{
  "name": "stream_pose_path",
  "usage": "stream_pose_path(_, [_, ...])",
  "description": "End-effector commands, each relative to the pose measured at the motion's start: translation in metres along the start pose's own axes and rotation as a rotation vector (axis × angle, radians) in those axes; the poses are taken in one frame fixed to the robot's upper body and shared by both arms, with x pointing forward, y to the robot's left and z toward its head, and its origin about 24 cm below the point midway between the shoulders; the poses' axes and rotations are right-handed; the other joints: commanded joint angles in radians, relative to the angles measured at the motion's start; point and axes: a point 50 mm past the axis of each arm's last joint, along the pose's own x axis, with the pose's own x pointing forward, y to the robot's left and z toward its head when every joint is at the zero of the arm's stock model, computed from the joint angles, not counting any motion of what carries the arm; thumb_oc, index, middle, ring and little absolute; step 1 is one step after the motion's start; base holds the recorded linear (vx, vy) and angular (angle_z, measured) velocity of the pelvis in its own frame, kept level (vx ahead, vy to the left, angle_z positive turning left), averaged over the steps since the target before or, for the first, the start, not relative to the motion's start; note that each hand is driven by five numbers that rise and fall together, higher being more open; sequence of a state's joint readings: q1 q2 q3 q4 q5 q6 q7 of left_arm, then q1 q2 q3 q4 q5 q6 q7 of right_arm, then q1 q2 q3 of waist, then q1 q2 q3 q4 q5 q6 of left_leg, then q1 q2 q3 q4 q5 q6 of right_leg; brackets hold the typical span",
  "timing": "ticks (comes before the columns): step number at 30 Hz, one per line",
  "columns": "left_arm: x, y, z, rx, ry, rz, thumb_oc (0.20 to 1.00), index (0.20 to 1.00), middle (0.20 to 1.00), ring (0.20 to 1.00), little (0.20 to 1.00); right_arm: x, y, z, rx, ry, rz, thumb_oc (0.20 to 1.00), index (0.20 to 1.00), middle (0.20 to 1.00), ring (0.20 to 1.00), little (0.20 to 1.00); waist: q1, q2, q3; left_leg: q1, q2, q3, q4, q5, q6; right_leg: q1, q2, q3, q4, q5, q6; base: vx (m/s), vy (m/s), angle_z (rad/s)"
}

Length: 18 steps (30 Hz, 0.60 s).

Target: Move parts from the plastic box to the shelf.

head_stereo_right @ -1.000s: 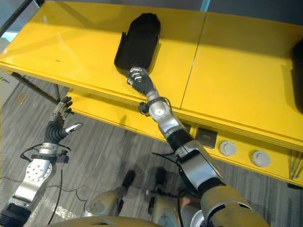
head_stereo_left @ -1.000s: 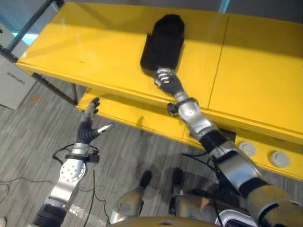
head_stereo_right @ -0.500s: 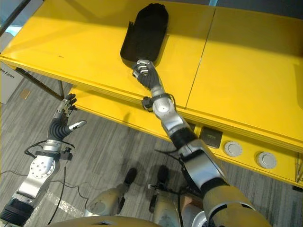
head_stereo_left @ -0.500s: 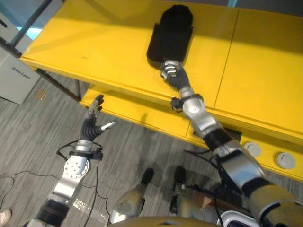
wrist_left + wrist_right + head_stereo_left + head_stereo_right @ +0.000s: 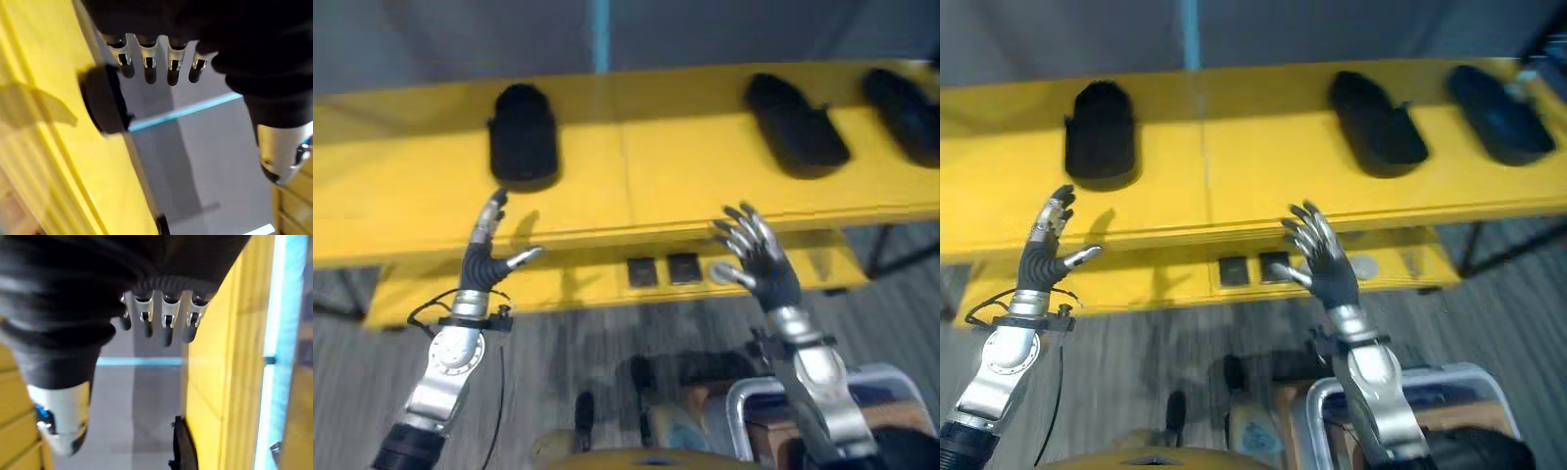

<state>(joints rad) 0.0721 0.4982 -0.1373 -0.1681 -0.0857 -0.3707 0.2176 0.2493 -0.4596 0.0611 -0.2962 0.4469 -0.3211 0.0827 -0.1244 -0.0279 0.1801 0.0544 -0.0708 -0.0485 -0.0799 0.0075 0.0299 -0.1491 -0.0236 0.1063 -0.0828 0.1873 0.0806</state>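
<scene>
Both robot hands free, parts resting on the shelf

I see my left robot hand (image 5: pixel 486 262) and right robot hand (image 5: pixel 759 262) spread and empty; three black parts lie beyond them on the yellow shelf (image 5: pixel 636 166), the nearest part (image 5: pixel 522 145) just past my left fingers, but one more still lies in the plastic box.

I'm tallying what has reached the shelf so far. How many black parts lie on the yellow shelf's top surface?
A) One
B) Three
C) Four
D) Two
B: three black parts rest on the yellow shelf, one at the left, one right of centre, and one at the far right, while both hands hover open, holding nothing.
</scene>
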Motion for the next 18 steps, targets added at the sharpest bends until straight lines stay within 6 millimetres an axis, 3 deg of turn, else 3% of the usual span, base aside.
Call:
stream_pose_path(1, [-0.001, 0.002, 0.006, 0.044, -0.05, -0.06, 1.0, 1.0, 1.0, 1.0, 1.0, 0.014, 0.011, 0.013, 0.038, -0.101, 0.101, 1.0, 1.0, 1.0, 1.0, 1.0, -0.008, 0.009, -0.094, -0.038, 0.028, 0.028, -0.006, -0.084, -0.002, 0.087, -0.034, 0.084, 0.086, -0.191, 0.053, 0.0, 0.157, -1.07])
stream_pose_path(2, [0.002, -0.003, 0.007, 0.026, -0.058, -0.091, 1.0, 1.0, 1.0, 1.0, 1.0, 0.005, 0.002, 0.008, 0.02, -0.057, 0.057, 1.0, 1.0, 1.0, 1.0, 1.0, -0.054, 0.007, -0.087, -0.018, 0.035, 0.09, -0.006, -0.095, 0.006, 0.058, -0.011, 0.15, 0.135, -0.185, 0.066, -0.04, 0.097, -0.86])
stream_pose_path(3, [0.002, -0.006, 0.009, 0.018, -0.062, -0.109, 1.0, 1.0, 1.0, 1.0, 1.0, 0.003, -0.001, 0.007, 0.019, -0.052, 0.04, 1.0, 1.0, 1.0, 1.0, 1.0, -0.066, 0.004, -0.079, -0.009, 0.042, 0.132, -0.006, -0.099, 0.01, 0.037, 0.006, 0.175, 0.159, -0.184, 0.076, -0.1, 0.108, -1.02])
stream_pose_path(4, [0.005, -0.006, 0.01, 0.012, -0.072, -0.108, 1.0, 1.0, 1.0, 1.0, 1.0, 0.004, -0.004, 0.005, 0.003, -0.047, 0.016, 1.0, 1.0, 1.0, 1.0, 1.0, -0.082, -0.002, -0.065, -0.002, 0.05, 0.181, -0.006, -0.104, 0.012, -0.004, 0.027, 0.176, 0.2, -0.164, 0.092, -0.08, 0.038, -0.77])
stream_pose_path(5, [0.005, -0.006, 0.01, 0.012, -0.072, -0.108, 1.0, 1.0, 1.0, 1.0, 1.0, 0.004, -0.004, 0.005, 0.003, -0.047, 0.015, 1.0, 1.0, 1.0, 1.0, 1.0, -0.08, -0.002, -0.066, -0.003, 0.05, 0.183, -0.006, -0.104, 0.012, -0.006, 0.027, 0.178, 0.201, -0.164, 0.092, -0.14, 0.008, -0.83])
stream_pose_path(6, [0.01, -0.01, 0.011, -0.001, -0.078, -0.115, 1.0, 1.0, 1.0, 1.0, 1.0, 0.003, -0.008, 0.002, -0.03, -0.03, -0.015, 1.0, 1.0, 1.0, 1.0, 1.0, -0.103, -0.012, -0.038, 0.012, 0.062, 0.25, -0.002, -0.109, 0.013, -0.051, 0.044, 0.111, 0.267, -0.146, 0.117, -0.09, -0.01, -1.45])
stream_pose_path(7, [0.01, -0.009, 0.011, 0.0, -0.08, -0.115, 1.0, 1.0, 1.0, 1.0, 1.0, 0.003, -0.008, 0.002, -0.031, -0.031, -0.016, 1.0, 1.0, 1.0, 1.0, 1.0, -0.1, -0.014, -0.038, 0.009, 0.062, 0.254, -0.003, -0.105, 0.011, -0.056, 0.045, 0.115, 0.267, -0.141, 0.117, -0.18, -0.033, -2.07])
stream_pose_path(8, [0.014, -0.013, 0.01, -0.017, -0.08, -0.119, 1.0, 1.0, 1.0, 1.0, 1.0, -0.004, -0.012, 0.0, -0.032, -0.022, -0.073, 1.0, 1.0, 1.0, 1.0, 1.0, -0.124, -0.016, -0.036, 0.01, 0.076, 0.3, 0.004, -0.099, 0.011, -0.057, 0.049, 0.027, 0.32, -0.179, 0.11, -0.13, -0.051, -2.2])
stream_pose_path(9, [0.014, -0.015, 0.008, -0.039, -0.07, -0.109, 1.0, 1.0, 1.0, 1.0, 1.0, -0.006, -0.013, -0.002, -0.032, -0.015, -0.096, 1.0, 1.0, 1.0, 1.0, 1.0, -0.131, -0.023, -0.039, 0.013, 0.08, 0.333, 0.02, -0.111, 0.014, -0.053, 0.044, 0.004, 0.325, -0.187, 0.099, -0.11, -0.059, -1.64])
stream_pose_path(11, [0.014, -0.015, 0.005, -0.044, -0.059, -0.105, 1.0, 1.0, 1.0, 1.0, 1.0, -0.01, -0.015, -0.003, -0.033, -0.009, -0.119, 1.0, 1.0, 1.0, 1.0, 1.0, -0.137, -0.028, -0.053, 0.015, 0.082, 0.357, 0.04, -0.123, 0.015, -0.028, 0.043, -0.001, 0.285, -0.208, 0.083, 0.02, -0.077, -1.0])
stream_pose_path(12, [0.011, -0.017, 0.001, -0.09, -0.028, -0.093, 1.0, 1.0, 1.0, 1.0, 1.0, -0.018, -0.019, -0.008, -0.039, 0.02, -0.154, 1.0, 1.0, 1.0, 1.0, 1.0, -0.143, -0.036, -0.085, 0.025, 0.084, 0.376, 0.075, -0.149, 0.017, 0.005, 0.057, 0.028, 0.249, -0.222, 0.051, 0.09, -0.168, -1.34])
stream_pose_path(13, [0.012, -0.017, 0.0, -0.123, -0.021, -0.08, 1.0, 1.0, 1.0, 1.0, 1.0, -0.021, -0.023, -0.01, -0.051, 0.037, -0.166, 1.0, 1.0, 1.0, 1.0, 1.0, -0.145, -0.038, -0.097, 0.019, 0.091, 0.383, 0.127, -0.18, 0.014, 0.022, 0.065, 0.049, 0.221, -0.217, 0.042, 0.09, -0.168, -1.12])
stream_pose_path(14, [0.012, -0.017, 0.0, -0.123, -0.021, -0.08, 1.0, 1.0, 1.0, 1.0, 1.0, -0.021, -0.023, -0.01, -0.051, 0.037, -0.166, 1.0, 1.0, 1.0, 1.0, 1.0, -0.145, -0.038, -0.097, 0.019, 0.091, 0.383, 0.127, -0.18, 0.014, 0.022, 0.065, 0.049, 0.221, -0.217, 0.042, 0.07, -0.121, -0.65])
stream_pose_path(15, [0.014, -0.018, -0.001, -0.158, -0.016, -0.064, 1.0, 1.0, 1.0, 1.0, 1.0, -0.019, -0.026, -0.008, -0.069, 0.03, -0.17, 1.0, 1.0, 1.0, 1.0, 1.0, -0.146, -0.044, -0.099, -0.004, 0.102, 0.385, 0.233, -0.222, 0.014, 0.042, 0.063, 0.063, 0.195, -0.211, 0.033, 0.05, -0.152, -0.26])
stream_pose_path(16, [0.016, -0.016, 0.0, -0.171, -0.018, -0.045, 1.0, 1.0, 1.0, 1.0, 1.0, -0.014, -0.028, -0.006, -0.077, 0.022, -0.16, 1.0, 1.0, 1.0, 1.0, 1.0, -0.132, -0.05, -0.09, -0.055, 0.125, 0.347, 0.384, -0.221, 0.004, 0.058, 0.083, 0.099, 0.183, -0.205, 0.011, 0.06, -0.162, -0.28])
stream_pose_path(17, [0.017, -0.016, -0.001, -0.169, -0.017, -0.023, 1.0, 1.0, 1.0, 1.0, 1.0, -0.005, -0.027, -0.008, -0.074, 0.027, -0.129, 1.0, 1.0, 1.0, 1.0, 1.0, -0.085, -0.043, -0.075, -0.126, 0.104, 0.2, 0.532, -0.187, -0.005, 0.084, 0.114, 0.175, 0.179, -0.212, -0.013, -0.01, -0.096, -0.54])
stream_pose_path(18, [0.017, -0.014, 0.0, -0.157, -0.02, -0.015, 1.0, 1.0, 1.0, 1.0, 1.0, 0.0, -0.025, -0.008, -0.075, 0.024, -0.113, 1.0, 1.0, 1.0, 1.0, 1.0, -0.054, -0.037, -0.067, -0.159, 0.067, 0.09, 0.58, -0.166, -0.012, 0.08, 0.134, 0.22, 0.194, -0.209, -0.014, -0.04, 0.011, -1.29])
